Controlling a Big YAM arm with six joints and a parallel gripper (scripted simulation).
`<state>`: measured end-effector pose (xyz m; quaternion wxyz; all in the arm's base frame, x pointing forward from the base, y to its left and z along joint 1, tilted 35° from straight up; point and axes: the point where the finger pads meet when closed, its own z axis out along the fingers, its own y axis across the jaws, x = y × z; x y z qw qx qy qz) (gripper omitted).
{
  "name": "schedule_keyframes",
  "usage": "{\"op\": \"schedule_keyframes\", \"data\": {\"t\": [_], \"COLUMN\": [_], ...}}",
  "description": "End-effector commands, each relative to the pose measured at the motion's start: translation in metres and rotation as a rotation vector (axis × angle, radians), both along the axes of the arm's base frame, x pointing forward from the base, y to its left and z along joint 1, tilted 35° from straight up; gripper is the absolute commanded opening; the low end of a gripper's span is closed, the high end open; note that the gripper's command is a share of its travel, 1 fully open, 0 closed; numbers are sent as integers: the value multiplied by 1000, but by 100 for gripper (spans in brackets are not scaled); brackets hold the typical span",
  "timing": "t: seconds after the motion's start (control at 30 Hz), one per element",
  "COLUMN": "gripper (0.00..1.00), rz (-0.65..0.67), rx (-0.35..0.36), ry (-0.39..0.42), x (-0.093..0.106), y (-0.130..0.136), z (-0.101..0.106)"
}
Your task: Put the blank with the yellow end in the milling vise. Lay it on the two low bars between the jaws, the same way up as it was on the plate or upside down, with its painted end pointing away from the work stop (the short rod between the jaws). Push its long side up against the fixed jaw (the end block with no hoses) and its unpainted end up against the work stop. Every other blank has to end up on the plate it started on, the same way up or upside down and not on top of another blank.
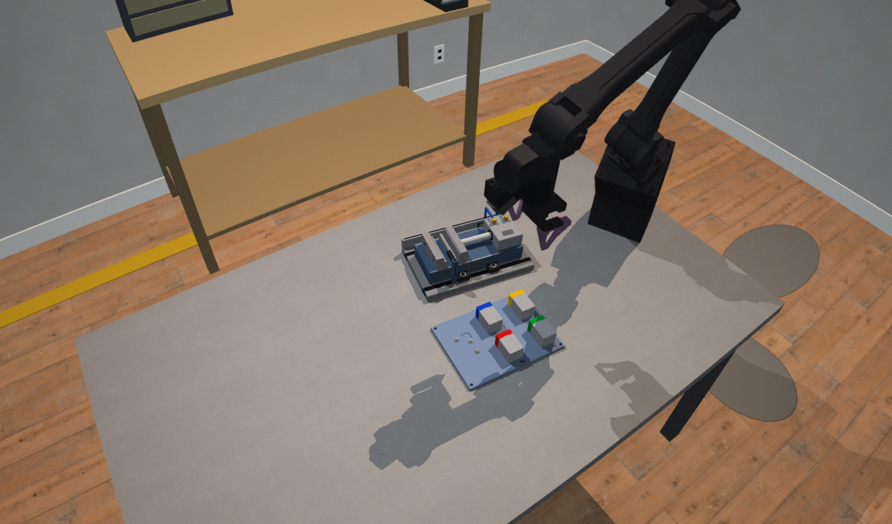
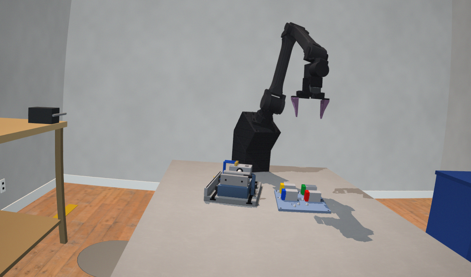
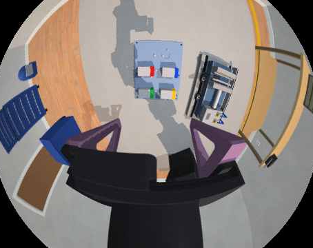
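The blank with the yellow end [image 1: 520, 303] lies on the blue plate [image 1: 494, 342], at the corner nearest the vise; it also shows in the wrist view [image 3: 169, 94] and in the exterior view [image 2: 287, 187]. The milling vise [image 1: 464, 252] stands beside the plate with nothing between its jaws; it also shows in the exterior view [image 2: 234, 186] and the wrist view [image 3: 213, 89]. My gripper [image 2: 308, 107] is open and empty, high above the table, fingers pointing down, on the arm-base side of the plate. Its purple fingers frame the wrist view [image 3: 158, 142].
The blue-ended [image 1: 488, 316], green-ended [image 1: 542, 330] and red-ended [image 1: 508, 344] blanks lie apart on the same plate. A wooden shelf table [image 1: 292, 97] stands beyond the vise. A blue bin [image 2: 457, 213] stands off the table's side. The arm base [image 1: 628, 188] is at the table's far edge.
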<state>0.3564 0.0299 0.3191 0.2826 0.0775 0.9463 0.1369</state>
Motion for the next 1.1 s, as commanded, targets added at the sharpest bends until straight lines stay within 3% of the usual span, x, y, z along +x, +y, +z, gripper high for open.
{"op": "schedule_keyframes", "data": {"t": [0.0, 0.1, 0.2, 1.07], "gripper": [100, 100, 100, 100], "rz": [-48, -31, -31, -26], "rx": [21, 20, 20, 17], "ry": [72, 40, 31, 29], "x": [0, 4, 6, 6], "y": [-6, 0, 0, 0], "z": [-17, -1, 1, 1]}}
